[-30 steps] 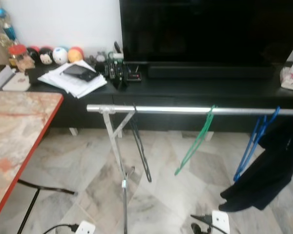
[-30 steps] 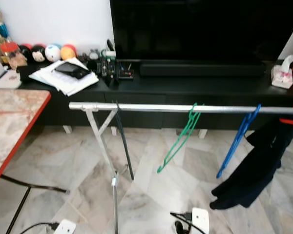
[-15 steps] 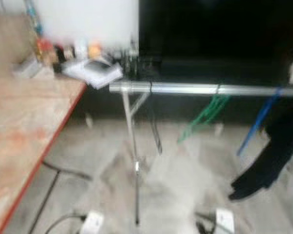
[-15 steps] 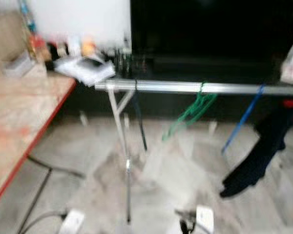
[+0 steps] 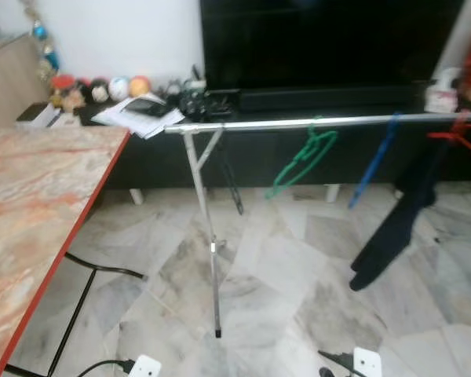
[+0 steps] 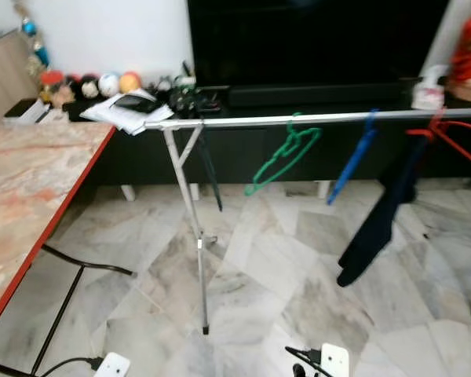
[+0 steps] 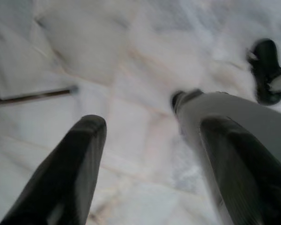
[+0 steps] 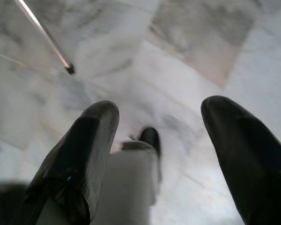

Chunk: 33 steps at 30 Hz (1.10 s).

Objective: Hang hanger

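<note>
Shiny metal rail (image 5: 314,122) holds thin green hanger (image 5: 302,161); plastic, seemingly.

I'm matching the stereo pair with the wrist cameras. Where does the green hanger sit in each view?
Left eye view: the green hanger hangs on the silver rail, centre right, above the marble floor.
Right eye view: same hanger, nearer the centre.
Left wrist view: open left gripper over floor.
Right wrist view: open right gripper over floor.
Shared landmark: the blue hanger beside it.
</note>
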Motion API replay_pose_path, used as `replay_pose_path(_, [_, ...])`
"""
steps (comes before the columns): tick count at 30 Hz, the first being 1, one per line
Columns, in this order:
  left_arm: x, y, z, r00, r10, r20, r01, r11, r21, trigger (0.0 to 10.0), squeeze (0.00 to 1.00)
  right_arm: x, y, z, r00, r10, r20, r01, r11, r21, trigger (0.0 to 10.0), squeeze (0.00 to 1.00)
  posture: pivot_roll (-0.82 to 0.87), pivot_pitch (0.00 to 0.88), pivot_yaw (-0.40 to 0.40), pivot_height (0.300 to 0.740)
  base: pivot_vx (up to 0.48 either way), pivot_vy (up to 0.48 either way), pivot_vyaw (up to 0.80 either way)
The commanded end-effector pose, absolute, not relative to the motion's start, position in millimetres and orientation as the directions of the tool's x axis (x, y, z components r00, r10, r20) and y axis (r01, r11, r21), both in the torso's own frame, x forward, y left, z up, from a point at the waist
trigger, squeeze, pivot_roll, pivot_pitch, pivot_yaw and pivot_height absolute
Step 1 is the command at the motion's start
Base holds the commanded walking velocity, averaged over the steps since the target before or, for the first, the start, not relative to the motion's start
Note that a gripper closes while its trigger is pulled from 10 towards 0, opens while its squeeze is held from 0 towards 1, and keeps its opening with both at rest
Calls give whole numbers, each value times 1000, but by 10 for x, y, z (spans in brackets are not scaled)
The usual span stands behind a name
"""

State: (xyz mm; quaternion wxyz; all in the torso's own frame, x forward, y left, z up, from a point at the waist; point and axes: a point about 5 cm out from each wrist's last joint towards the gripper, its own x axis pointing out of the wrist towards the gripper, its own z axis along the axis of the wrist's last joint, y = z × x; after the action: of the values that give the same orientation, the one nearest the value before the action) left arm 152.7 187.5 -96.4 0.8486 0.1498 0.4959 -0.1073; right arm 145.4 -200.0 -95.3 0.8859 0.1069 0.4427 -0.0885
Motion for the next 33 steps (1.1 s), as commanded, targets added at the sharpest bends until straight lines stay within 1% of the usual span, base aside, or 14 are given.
replay_pose_path(1, [1388, 1929, -1014, 436, -19, -900, 345, 927, 148, 10000, 0, 1436, -1940, -970, 585, -45, -810, 248, 961, 125, 10000, 0, -85, 0, -7, 740, -345, 0, 0])
replay_pose_path(18, [1395, 1914, -1013, 440, -23, -898, 336, 931, 141, 10000, 0, 1452, -1940, -963, 591, -37, -806, 250, 958, 140, 10000, 0, -96, 0, -14, 740, -345, 0, 0])
replay_pose_path(21, [1394, 1922, -1012, 437, -22, -899, 334, 932, 139, 10000, 0, 1456, -1930, -963, 591, -37, -806, 249, 958, 138, 10000, 0, -118, 0, 0, 740, -345, 0, 0])
replay_pose_path(26, [1392, 1940, -1014, 428, -5, -904, 349, 923, 160, 10000, 0, 1465, -1920, -961, 594, -41, -803, 261, 954, 144, 10000, 0, -122, 0, 3, 740, 0, 0, 0])
replay_pose_path(33, [1403, 1940, -1009, 437, -6, -900, 340, 927, 159, 10000, 0, 1472, -1922, -961, 589, -53, -806, 273, 952, 137, 10000, 0, -127, 0, 3, 740, 0, 0, 0])
